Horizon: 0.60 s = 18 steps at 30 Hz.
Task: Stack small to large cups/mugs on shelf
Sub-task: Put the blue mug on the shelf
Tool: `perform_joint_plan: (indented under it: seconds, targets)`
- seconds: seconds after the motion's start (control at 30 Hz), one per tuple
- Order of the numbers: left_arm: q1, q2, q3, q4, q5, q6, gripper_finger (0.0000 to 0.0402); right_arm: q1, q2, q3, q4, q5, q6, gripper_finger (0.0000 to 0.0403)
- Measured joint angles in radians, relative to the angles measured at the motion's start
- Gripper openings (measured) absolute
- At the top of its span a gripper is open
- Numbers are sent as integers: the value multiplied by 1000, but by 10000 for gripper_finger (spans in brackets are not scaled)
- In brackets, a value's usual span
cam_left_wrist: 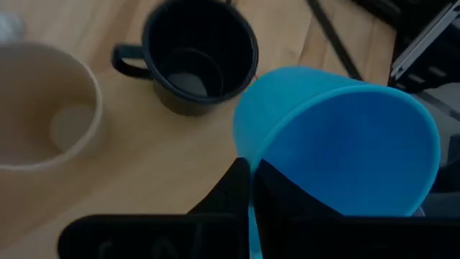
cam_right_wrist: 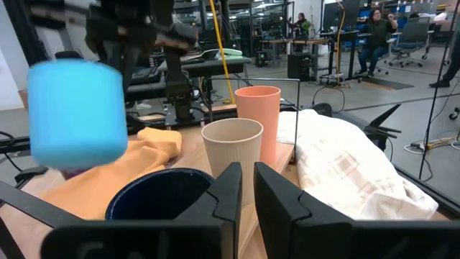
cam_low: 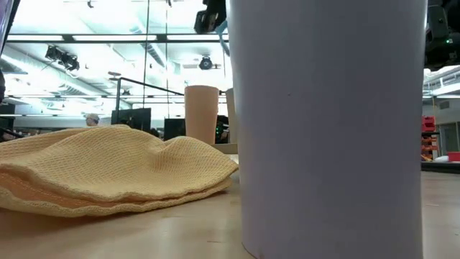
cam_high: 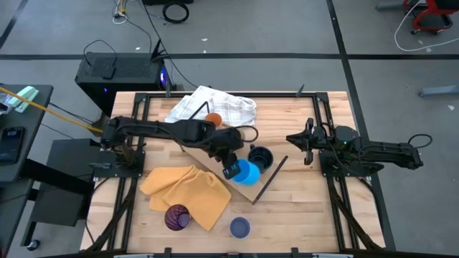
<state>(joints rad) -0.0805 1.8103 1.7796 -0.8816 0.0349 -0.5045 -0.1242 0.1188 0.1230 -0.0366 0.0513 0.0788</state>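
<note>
Holding the bright blue plastic mug by its rim, my left gripper pinches it above the light-wood shelf board; it looks light, rigid, slippery. Right gripper waits, fingers nearly together

Light-wood tabletop: yellow cloth, purple cup and pale blue cup near front edge; white checked cloth at back edge.

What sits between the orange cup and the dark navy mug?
The tan cup stands between the orange cup and the dark navy mug, clearest in the right wrist view.
</note>
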Motion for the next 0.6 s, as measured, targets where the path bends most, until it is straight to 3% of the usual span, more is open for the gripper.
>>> perform_joint_plan:
  seconds: [0.2,0.6]
  targets:
    - [12,24,138,-166,-39,62,11,0,0,0,0,0,0,45]
    - [14,262,517,-571,-16,225,11,0,0,0,0,0,0,45]
